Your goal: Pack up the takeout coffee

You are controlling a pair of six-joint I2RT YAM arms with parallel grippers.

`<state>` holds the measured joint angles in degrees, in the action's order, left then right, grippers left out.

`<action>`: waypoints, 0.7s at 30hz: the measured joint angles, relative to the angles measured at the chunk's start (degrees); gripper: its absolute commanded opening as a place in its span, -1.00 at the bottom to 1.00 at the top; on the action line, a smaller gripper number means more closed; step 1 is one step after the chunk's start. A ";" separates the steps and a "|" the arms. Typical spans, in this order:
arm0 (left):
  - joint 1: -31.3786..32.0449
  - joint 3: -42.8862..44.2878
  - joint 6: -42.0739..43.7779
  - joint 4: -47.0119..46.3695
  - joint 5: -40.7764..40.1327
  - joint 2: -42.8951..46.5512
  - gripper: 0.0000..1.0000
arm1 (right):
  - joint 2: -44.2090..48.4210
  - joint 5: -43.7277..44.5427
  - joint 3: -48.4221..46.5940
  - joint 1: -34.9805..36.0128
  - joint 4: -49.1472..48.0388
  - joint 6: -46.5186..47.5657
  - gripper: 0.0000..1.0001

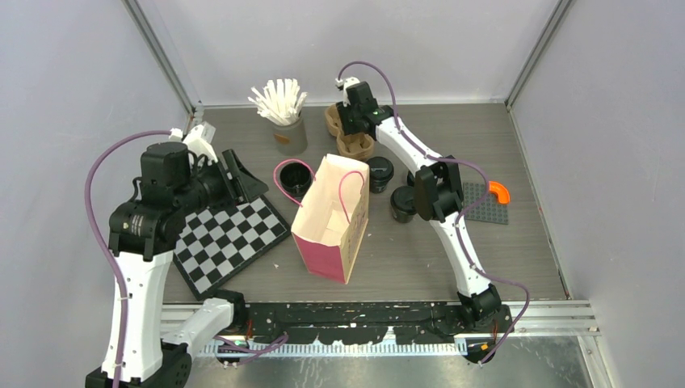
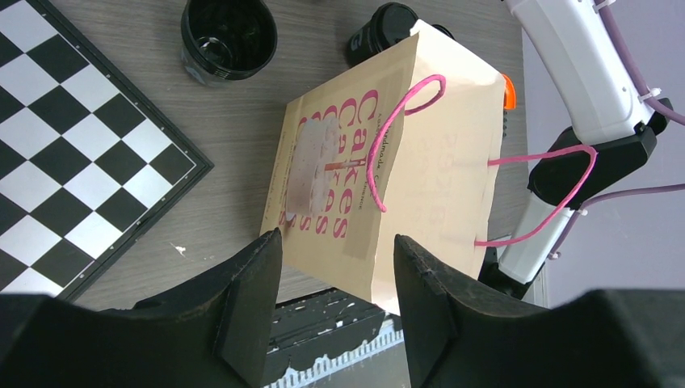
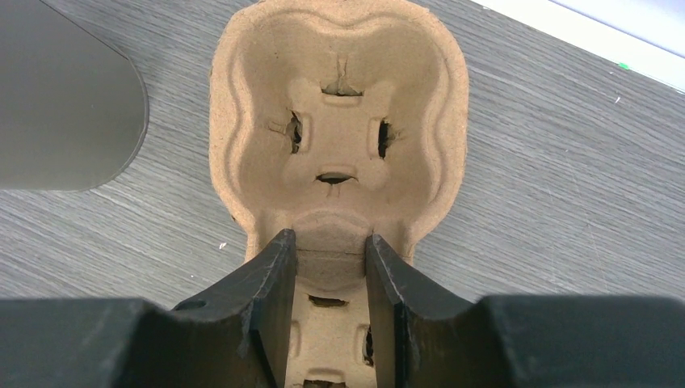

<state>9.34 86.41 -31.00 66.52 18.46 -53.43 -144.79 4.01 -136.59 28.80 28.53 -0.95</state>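
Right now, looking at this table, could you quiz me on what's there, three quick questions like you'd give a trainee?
1. True or false: the lidless black cup sits inside the paper bag.
2. What do the right jaws pinch? A) a black lid B) the brown cup carrier C) a white stick
3. Which arm's jaws hold nothing?
Key: 1 false, it stands on the table beside the bag; 2 B; 3 the left jaws, open and empty.
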 measured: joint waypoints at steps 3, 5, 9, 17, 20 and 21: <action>0.00 0.00 -0.09 0.00 0.00 0.37 0.10 | 0.02 0.04 -0.50 0.07 0.50 0.02 -0.23; 0.00 -0.02 -0.11 -0.02 0.00 0.55 0.10 | 0.13 0.11 -0.76 0.09 0.52 0.00 -0.22; 0.00 -0.04 -0.11 -0.04 0.02 0.57 0.11 | 1.03 0.52 -0.76 0.11 0.50 0.00 -0.20; 0.00 -0.48 -0.15 -0.04 0.02 0.87 0.11 | 2.69 0.63 -0.76 0.28 0.13 -0.28 -0.15; 0.00 -0.50 -0.20 -0.04 0.02 1.05 0.11 | 2.69 0.57 -0.76 0.35 0.48 -0.57 -0.12; 0.00 -0.50 -0.22 -0.04 0.02 1.09 0.11 | 2.69 0.55 -0.76 0.37 0.44 -0.68 -0.05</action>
<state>9.34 85.91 -31.22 66.48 18.48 -52.34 -142.10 4.56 -137.36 29.17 28.97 -1.63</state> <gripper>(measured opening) 0.554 0.427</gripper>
